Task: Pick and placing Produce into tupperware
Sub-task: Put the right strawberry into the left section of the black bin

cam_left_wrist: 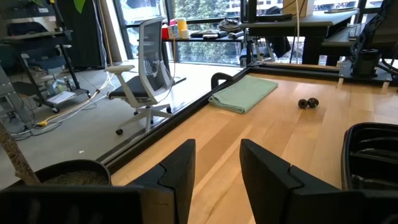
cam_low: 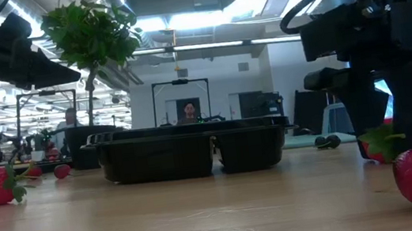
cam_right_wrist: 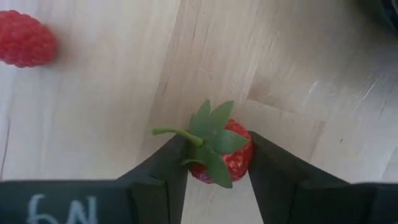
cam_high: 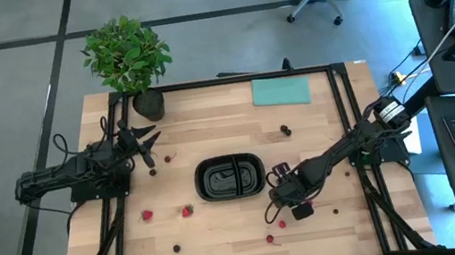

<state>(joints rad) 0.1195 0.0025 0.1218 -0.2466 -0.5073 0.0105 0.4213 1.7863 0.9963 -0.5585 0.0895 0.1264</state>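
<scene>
- The right gripper [cam_high: 278, 212] sits low on the table, lower right of centre in the high view, just off the lower right corner of the black tupperware [cam_high: 229, 176].
- In the right wrist view its two dark fingers [cam_right_wrist: 160, 171] press on either side of a strawberry [cam_right_wrist: 222, 152]; the green top faces the camera and the fruit is clamped between them, over bare wood.
- A second red berry [cam_right_wrist: 23, 38] lies at the upper left of that wrist picture, well apart from the held one.
- The tupperware sits mid-table; both compartments look empty in the high view, with open wood on every side of its rim.
- Loose fruit: two strawberries [cam_high: 147, 215] to the lower left of the tray, dark berries [cam_high: 286, 130] to its upper right, and small pieces [cam_high: 270, 239] near the bottom edge of the table.
- The left gripper [cam_high: 147, 146] waits at the left side of the table, beside the potted plant [cam_high: 127, 56]; its fingers [cam_left_wrist: 177, 177] stand apart with nothing between them.
- A teal cloth [cam_high: 280, 91] lies against the top edge of the table, clear of both arms.
</scene>
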